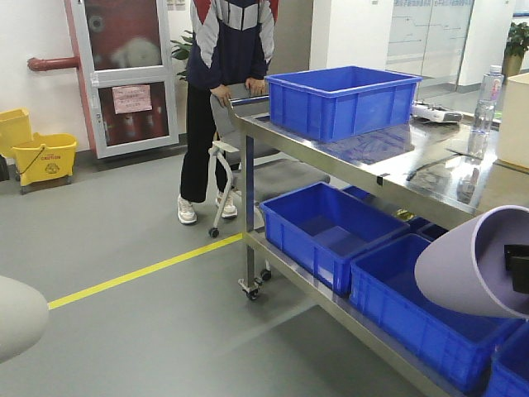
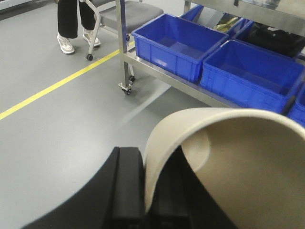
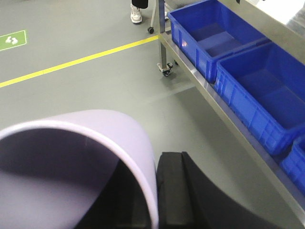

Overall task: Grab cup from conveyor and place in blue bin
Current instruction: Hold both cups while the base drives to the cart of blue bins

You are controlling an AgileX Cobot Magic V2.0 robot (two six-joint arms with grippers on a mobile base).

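Note:
My left gripper (image 2: 147,186) is shut on the rim wall of a cream cup (image 2: 238,157), one finger inside and one outside. That cup shows at the lower left edge of the front view (image 1: 16,314). My right gripper (image 3: 152,200) is shut on the rim wall of a lavender cup (image 3: 95,129), which also shows at the right of the front view (image 1: 467,260). Both cups hang above the grey floor. The blue bin (image 1: 343,99), a large deep crate, stands on top of a steel cart (image 1: 364,157), beyond both cups. The conveyor is out of view.
Smaller blue shelf bins (image 1: 326,231) line the cart's lower shelf, beyond the lavender cup. A person (image 1: 227,83) stands at the cart's far end beside a wheeled chair. A water bottle (image 1: 486,103) stands on the cart. A yellow floor line (image 1: 140,273) and mop bucket (image 1: 41,157) lie left.

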